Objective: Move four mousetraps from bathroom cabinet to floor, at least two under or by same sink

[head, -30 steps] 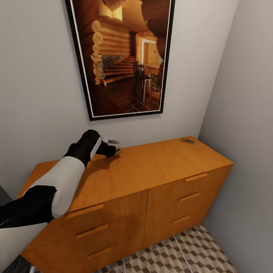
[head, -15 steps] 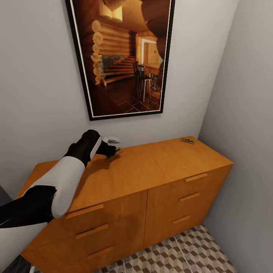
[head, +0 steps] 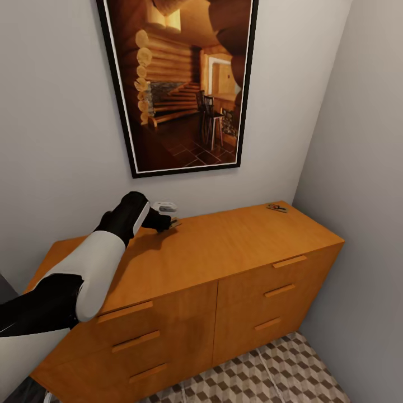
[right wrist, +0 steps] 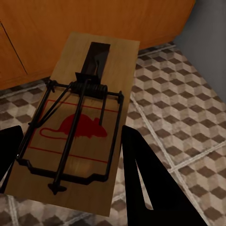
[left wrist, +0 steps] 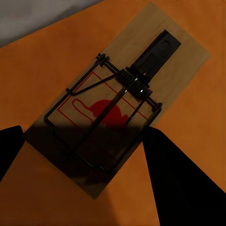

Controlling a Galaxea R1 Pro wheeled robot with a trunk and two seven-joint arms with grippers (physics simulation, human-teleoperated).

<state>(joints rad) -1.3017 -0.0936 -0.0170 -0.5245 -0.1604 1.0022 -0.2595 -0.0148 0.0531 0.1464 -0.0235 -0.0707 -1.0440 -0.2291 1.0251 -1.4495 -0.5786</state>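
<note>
Grey walls close in a narrow corner where the cabinet (head: pixel 212 263) stands under a framed cabin picture (head: pixel 179 84), with cube-patterned floor (head: pixel 268 375) in front.

We are mid-collection. Our left gripper (head: pixel 170 224) is down at the cabinet's back left, by the wall. In the left wrist view its jaws stand apart, one dark finger on each side of a mousetrap (left wrist: pixel 117 117) lying flat on the orange top; whether they touch the trap's edges we cannot tell. We judge the next move is to close on the plate's sides and lift straight, keeping the fingers off the wire spring.

Our right gripper (right wrist: pixel 70 174) is high over the tiles in front of the cabinet, and its jaws look clamped on a second trap (right wrist: pixel 80 122), which hangs above the floor, not yet set down. That one needs lowering onto the tiles.

A third trap (head: pixel 276 208) sits at the cabinet's far right back corner, well apart from our left arm; the right wall crowds that reach.
</note>
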